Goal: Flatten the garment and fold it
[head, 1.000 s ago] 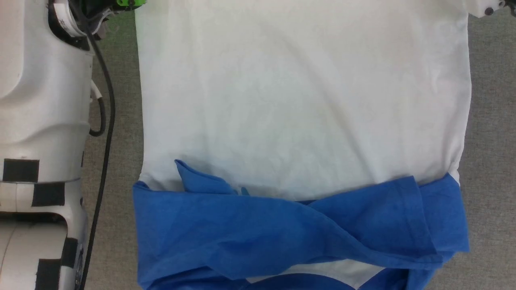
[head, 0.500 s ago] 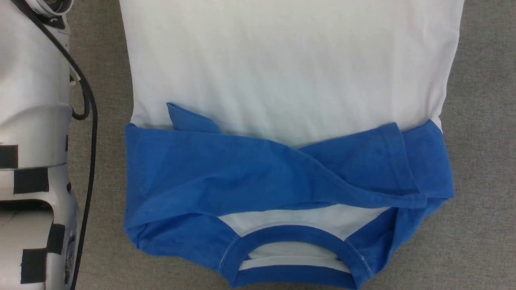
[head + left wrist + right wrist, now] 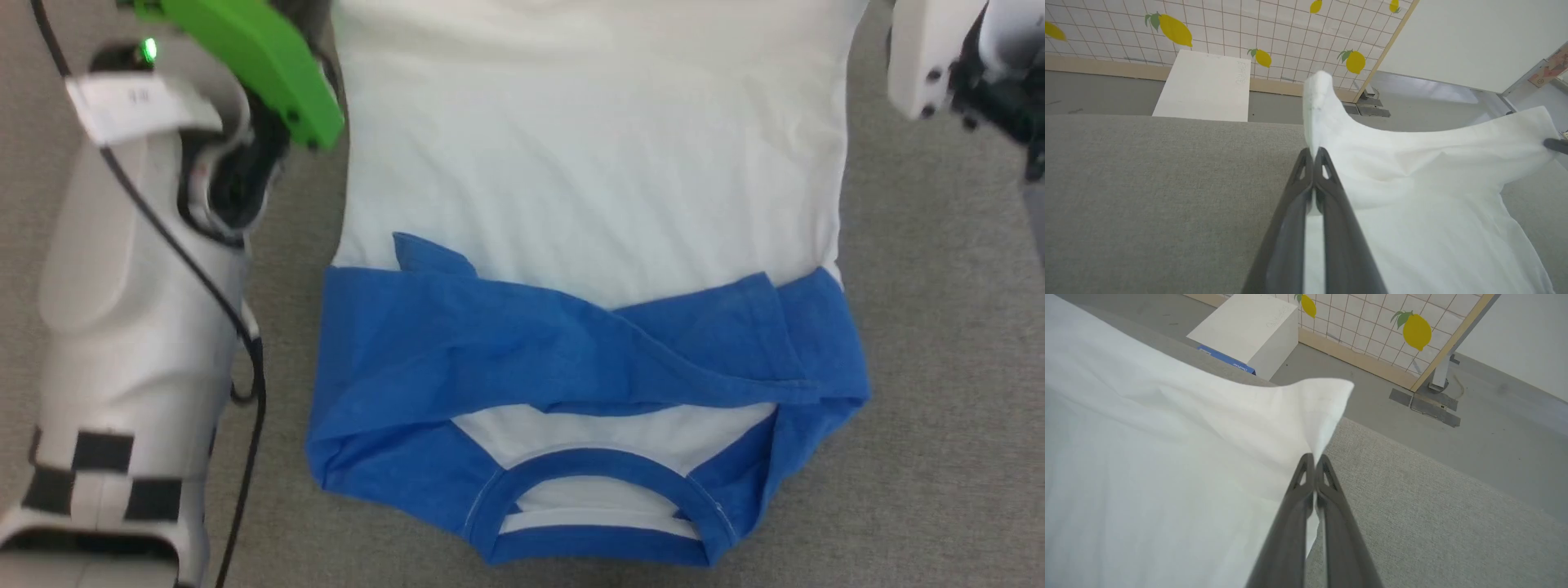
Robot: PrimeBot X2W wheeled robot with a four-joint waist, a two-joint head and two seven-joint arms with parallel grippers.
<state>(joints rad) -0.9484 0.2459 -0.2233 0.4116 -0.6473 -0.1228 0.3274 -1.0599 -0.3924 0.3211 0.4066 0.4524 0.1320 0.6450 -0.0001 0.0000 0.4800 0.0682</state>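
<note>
Overhead, garment (image 3: 588,188) hem cut off; left fingers (image 3: 1331,204) and right fingers (image 3: 1331,506) each clamped on white corners.

Looks like a robot test lab dressed up as a home, not a real house. The backdrop is a freestanding panel (image 3: 1216,28) printed with white tiles and lemons. It's set in a wood frame (image 3: 1458,337) that stands on a flat metal foot (image 3: 1429,408) on a bare grey floor (image 3: 1094,92). A plain white block (image 3: 1204,85) sits against it, the wall (image 3: 1474,36) beside it is blank white, and the desk (image 3: 1147,192) is covered in grey fabric.
</note>
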